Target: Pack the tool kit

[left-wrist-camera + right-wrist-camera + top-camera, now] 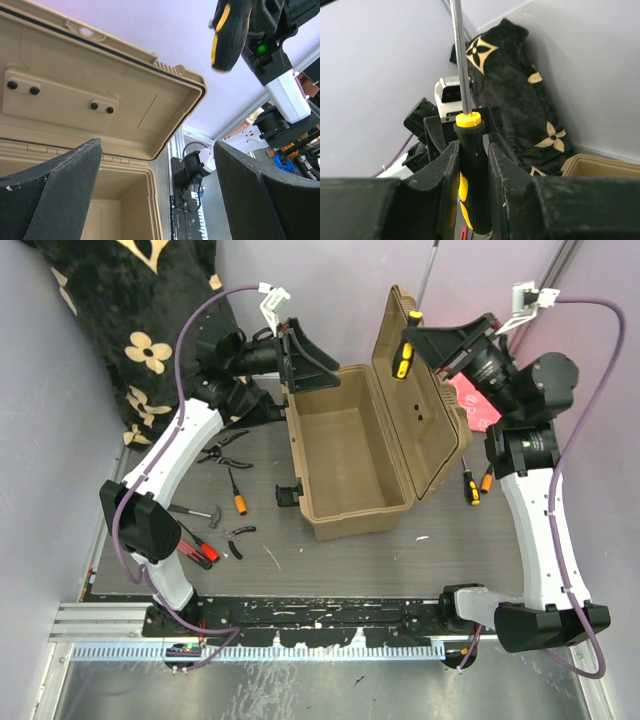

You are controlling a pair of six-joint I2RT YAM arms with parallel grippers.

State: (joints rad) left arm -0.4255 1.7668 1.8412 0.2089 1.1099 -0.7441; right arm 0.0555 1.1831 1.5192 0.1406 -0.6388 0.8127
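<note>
The tan toolbox stands open mid-table, its lid raised on the right. Above the lid, my right gripper is shut on a black-and-yellow screwdriver. In the right wrist view the handle is clamped between the jaws of the right gripper, with the shaft pointing up. My left gripper hangs open at the box's back-left corner with nothing in it. In the left wrist view the left gripper's wide-apart fingers frame the lid and the box's inside.
Left of the box lie pliers, an orange-handled screwdriver, a hammer, a red-handled tool and small pliers. Two screwdrivers lie to its right. The pink cloth is behind the lid. The black floral blanket hangs back left.
</note>
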